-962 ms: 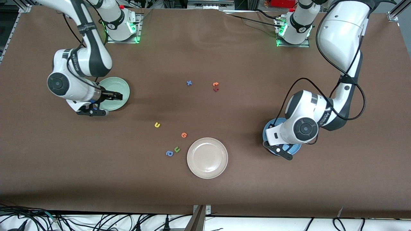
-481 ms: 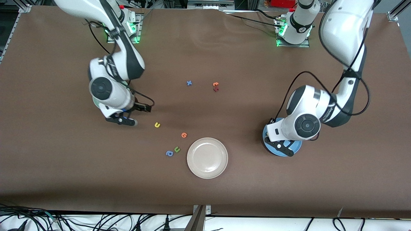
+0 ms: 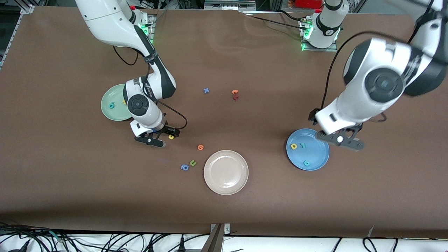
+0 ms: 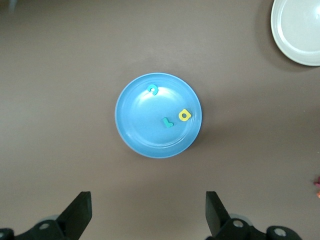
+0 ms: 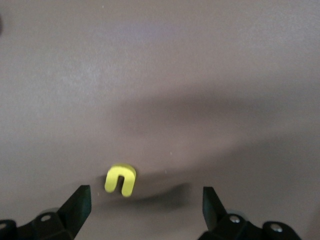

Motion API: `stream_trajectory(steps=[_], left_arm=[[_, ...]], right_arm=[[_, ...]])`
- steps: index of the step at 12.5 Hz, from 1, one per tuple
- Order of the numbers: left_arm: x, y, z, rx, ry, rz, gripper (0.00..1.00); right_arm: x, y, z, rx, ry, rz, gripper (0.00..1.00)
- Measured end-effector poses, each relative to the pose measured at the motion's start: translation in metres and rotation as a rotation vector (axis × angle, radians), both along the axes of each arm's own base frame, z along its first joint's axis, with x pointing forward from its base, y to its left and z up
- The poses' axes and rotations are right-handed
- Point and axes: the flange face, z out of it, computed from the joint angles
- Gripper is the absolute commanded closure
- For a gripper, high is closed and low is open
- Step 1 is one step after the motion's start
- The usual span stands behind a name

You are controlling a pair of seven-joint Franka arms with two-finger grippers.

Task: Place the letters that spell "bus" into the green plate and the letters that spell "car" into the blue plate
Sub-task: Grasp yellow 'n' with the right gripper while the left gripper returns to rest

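The right gripper [image 5: 142, 207], jaws released, frames the yellow u [image 5: 120, 179]; left gripper [image 4: 148, 215], jaws released, hangs above the blue plate [image 4: 131, 132].

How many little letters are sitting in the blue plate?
3. In the blue plate: a yellow a and a teal r side by side toward the robots' bases, and a teal c nearer the front camera. None looks hidden.

The blue plate [image 3: 315, 159] sits toward the left arm's end of the bench [image 3: 266, 210], with the c [image 3: 306, 162], a [image 3: 293, 146] and r [image 3: 303, 145] in it (the a and r lie side by side). The green plate [image 3: 113, 112] sits toward the right arm's end, holding the b [image 3: 111, 105]. The u [image 3: 171, 137] lies on the bench, nearer the front camera than that plate.
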Motion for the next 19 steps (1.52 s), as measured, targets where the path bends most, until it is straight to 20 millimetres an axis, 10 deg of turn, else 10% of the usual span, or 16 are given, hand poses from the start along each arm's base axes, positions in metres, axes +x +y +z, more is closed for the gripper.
stream_trajectory(steps=[5, 16, 19], left_arm=[[-0.037, 0.065, 0.092, -0.061, -0.09, 0.143, 0.0], [-0.07, 0.107, 0.078, -0.102, -0.036, 0.189, 0.0], [-0.07, 0.106, 0.079, -0.101, -0.033, 0.188, 0.0]], right_arm=[[0.005, 0.003, -0.003, 0.019, -0.004, -0.035, 0.19], [0.008, 0.004, -0.006, 0.025, -0.007, -0.044, 0.94], [0.009, 0.004, -0.006, 0.024, -0.007, -0.043, 0.96]])
